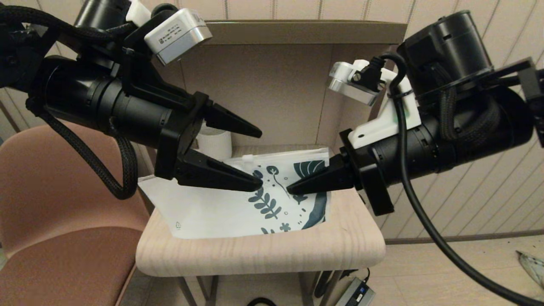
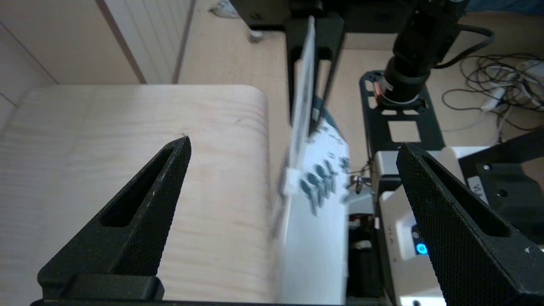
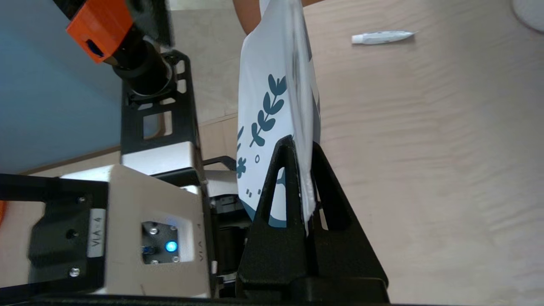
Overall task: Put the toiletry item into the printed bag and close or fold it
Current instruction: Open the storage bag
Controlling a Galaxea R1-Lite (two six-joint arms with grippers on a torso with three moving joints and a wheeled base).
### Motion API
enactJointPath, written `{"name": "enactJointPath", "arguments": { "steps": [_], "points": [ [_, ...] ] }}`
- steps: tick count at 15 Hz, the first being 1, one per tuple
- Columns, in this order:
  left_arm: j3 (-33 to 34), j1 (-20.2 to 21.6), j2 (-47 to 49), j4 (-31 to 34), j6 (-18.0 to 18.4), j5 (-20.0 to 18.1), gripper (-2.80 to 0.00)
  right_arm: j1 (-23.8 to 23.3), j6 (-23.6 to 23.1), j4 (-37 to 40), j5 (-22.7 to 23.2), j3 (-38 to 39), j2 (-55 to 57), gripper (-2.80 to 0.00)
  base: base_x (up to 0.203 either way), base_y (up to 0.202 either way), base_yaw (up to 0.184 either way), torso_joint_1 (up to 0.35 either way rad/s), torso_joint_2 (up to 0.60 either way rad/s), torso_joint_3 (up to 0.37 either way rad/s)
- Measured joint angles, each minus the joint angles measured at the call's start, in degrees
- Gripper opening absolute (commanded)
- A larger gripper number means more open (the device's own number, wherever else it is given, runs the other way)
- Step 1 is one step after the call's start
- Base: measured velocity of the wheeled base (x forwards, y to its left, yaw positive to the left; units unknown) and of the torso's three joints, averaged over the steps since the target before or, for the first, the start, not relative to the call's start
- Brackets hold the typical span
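The printed bag is a white pouch with teal leaf print. It hangs upright on edge over the small wooden table. My right gripper is shut on its printed end, and the right wrist view shows the bag pinched between the fingertips. My left gripper stands open with the bag's zip edge and white slider between its spread fingers, touching neither. The toiletry item, a slim white tube, lies on the tabletop behind the bag and is hidden in the head view.
A ribbed white mug stands at the back of the table, against a beige wall panel. A brown-pink chair is at the left. Cables and a power brick lie on the floor below the table.
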Motion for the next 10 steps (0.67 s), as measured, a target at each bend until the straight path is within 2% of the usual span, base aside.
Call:
{"name": "enactJointPath", "arguments": {
  "steps": [7,10],
  "points": [
    [-1.15,-0.11,1.32,2.63,0.04,0.16,0.00,-3.02,-3.98,-0.04,-0.75,1.85,-2.31,-2.80,0.000,0.000,0.000,0.000,0.00,0.000],
    [-7.08,-0.11,3.18,7.81,0.31,0.15,0.00,-3.73,-5.91,-0.15,-0.82,3.35,-4.48,-2.80,0.000,0.000,0.000,0.000,0.00,0.000]
  ]
}}
